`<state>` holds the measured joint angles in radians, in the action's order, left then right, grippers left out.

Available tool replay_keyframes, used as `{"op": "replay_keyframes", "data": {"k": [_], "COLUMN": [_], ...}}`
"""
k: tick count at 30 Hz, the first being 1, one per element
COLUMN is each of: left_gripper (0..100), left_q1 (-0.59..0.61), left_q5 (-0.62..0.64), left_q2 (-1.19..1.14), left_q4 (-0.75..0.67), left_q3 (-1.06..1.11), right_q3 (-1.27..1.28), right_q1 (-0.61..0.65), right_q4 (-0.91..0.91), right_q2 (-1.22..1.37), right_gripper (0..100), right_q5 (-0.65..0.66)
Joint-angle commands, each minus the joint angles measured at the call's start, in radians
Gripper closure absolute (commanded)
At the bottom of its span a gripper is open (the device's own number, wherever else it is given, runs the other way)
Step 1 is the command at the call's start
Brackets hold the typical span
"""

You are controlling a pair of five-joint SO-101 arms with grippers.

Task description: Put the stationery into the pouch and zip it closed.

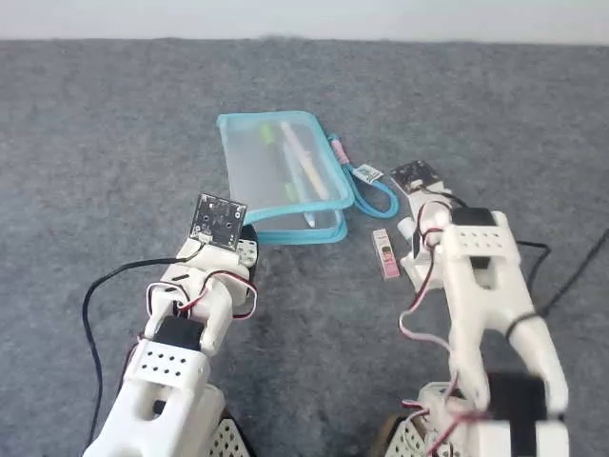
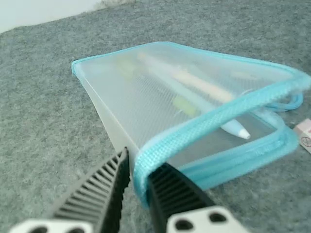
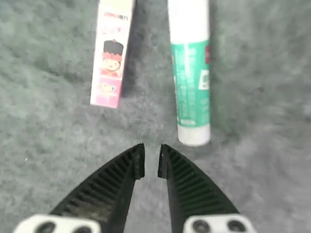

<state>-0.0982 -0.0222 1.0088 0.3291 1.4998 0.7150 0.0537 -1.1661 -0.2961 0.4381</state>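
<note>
Print on the pink box (image 3: pixel 112 53) and glue stick (image 3: pixel 192 73) looks unreadable.

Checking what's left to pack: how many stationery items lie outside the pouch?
2: a pink box and a green-and-white glue stick, side by side on the grey mat just ahead of the right pincer. More may lie hidden.
</note>
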Motion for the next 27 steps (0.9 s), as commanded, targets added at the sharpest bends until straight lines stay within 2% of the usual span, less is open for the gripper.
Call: {"op": "replay_keyframes", "data": {"k": [1, 8, 10, 21, 27], "left_gripper": [99, 99, 99, 99, 99], "left_q1": [-0.012, -0.012, -0.012, -0.009, -0.008], "left_q5": [0.0, 0.0, 0.0, 0.0, 0.0], "left_q2": [0.002, 0.002, 0.002, 0.002, 0.002], "left_q4": [-0.011, -0.011, -0.011, -0.014, -0.014], "left_q3": [-0.013, -0.013, -0.013, -0.005, -0.005], "right_q3": [-0.012, -0.046, -0.074, -0.196, -0.253], "right_q1": [-0.008, -0.03, -0.03, -0.031, -0.074], "right_q4": [-0.061, -0.079, -0.076, 0.047, 0.074], "right_q2": [-0.163, -0.091, -0.038, 0.321, 0.435], "right_gripper": [91.6, 78.1, 77.0, 77.5, 89.8], "right_q5": [0.054, 0.132, 0.135, 0.127, 0.103]}}
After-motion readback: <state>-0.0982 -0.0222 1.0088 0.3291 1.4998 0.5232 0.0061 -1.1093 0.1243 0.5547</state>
